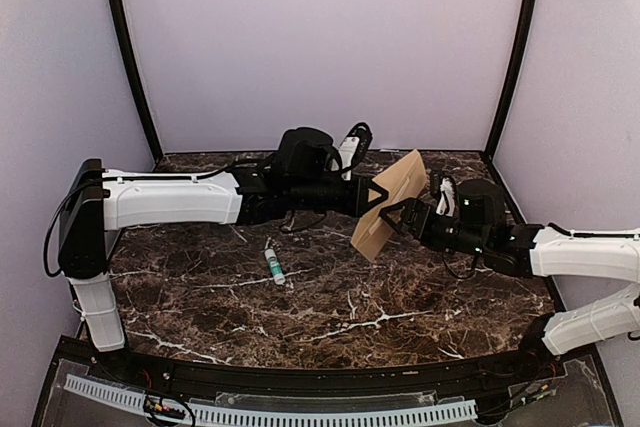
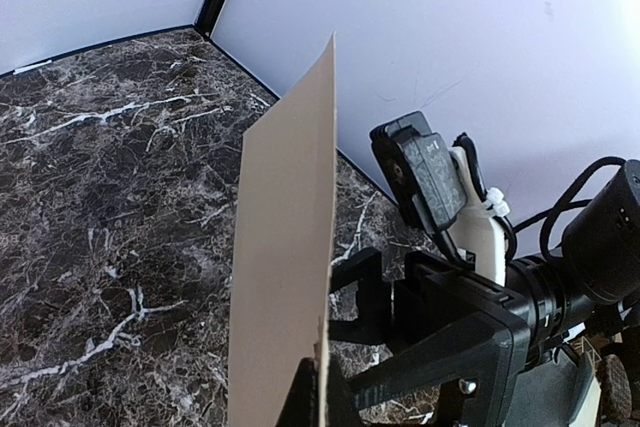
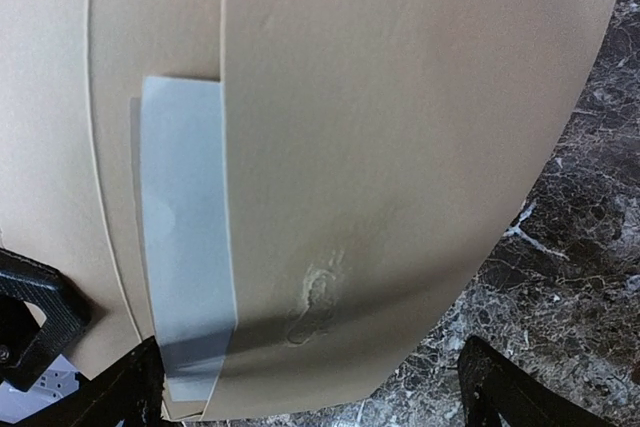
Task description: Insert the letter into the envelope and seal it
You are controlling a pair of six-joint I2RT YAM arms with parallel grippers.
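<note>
The brown envelope (image 1: 392, 199) is held upright above the table's middle. My left gripper (image 1: 371, 196) is shut on its edge; in the left wrist view the envelope (image 2: 285, 247) stands edge-on, pinched between my left gripper's (image 2: 322, 393) jaws. My right gripper (image 1: 399, 215) is open just right of it. In the right wrist view the envelope (image 3: 400, 147) fills the frame, a glue smear on its front panel, my right gripper's (image 3: 310, 409) fingers (image 3: 505, 387) spread at its lower edge. A pale grey-blue strip (image 3: 185, 247) shows between its layers. That strip is the letter.
A white and green glue stick (image 1: 273, 263) lies on the dark marble table (image 1: 330, 317), left of centre. Pale walls and black corner posts close the back and sides. The right arm's wrist camera (image 2: 425, 169) is close to the envelope.
</note>
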